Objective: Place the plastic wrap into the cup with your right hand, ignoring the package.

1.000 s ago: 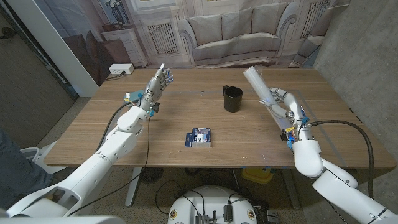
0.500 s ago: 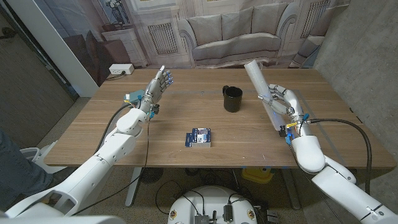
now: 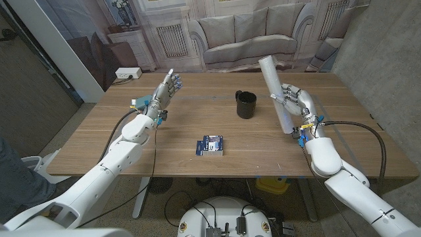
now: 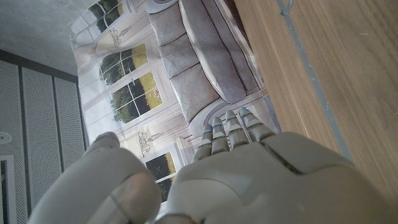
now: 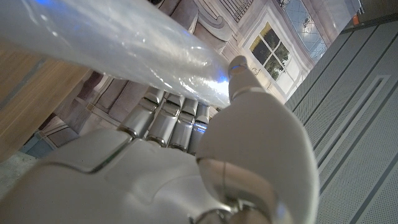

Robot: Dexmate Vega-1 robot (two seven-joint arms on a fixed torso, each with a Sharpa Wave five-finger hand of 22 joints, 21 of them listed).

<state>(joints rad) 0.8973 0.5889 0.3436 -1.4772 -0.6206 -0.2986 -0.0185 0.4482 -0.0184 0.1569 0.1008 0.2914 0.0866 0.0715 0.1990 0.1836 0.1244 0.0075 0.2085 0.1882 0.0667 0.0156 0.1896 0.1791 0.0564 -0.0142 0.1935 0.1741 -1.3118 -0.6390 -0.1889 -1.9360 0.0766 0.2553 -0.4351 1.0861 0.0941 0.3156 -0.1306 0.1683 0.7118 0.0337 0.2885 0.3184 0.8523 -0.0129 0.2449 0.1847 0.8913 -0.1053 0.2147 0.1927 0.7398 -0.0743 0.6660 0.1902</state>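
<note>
Plastic wrap partly behind right robot hand

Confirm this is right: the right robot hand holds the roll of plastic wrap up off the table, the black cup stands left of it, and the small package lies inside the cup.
One detail is wrong. The head view shows the package lying on the table, nearer the robot than the black cup, not inside it. The rest stands: the right robot hand holds the roll of plastic wrap up off the table, with the cup to its left.

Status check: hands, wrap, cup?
Right hand holds wrap raised, right of cup. Left hand open, raised. Package lies nearer on the table, off the path.
</note>
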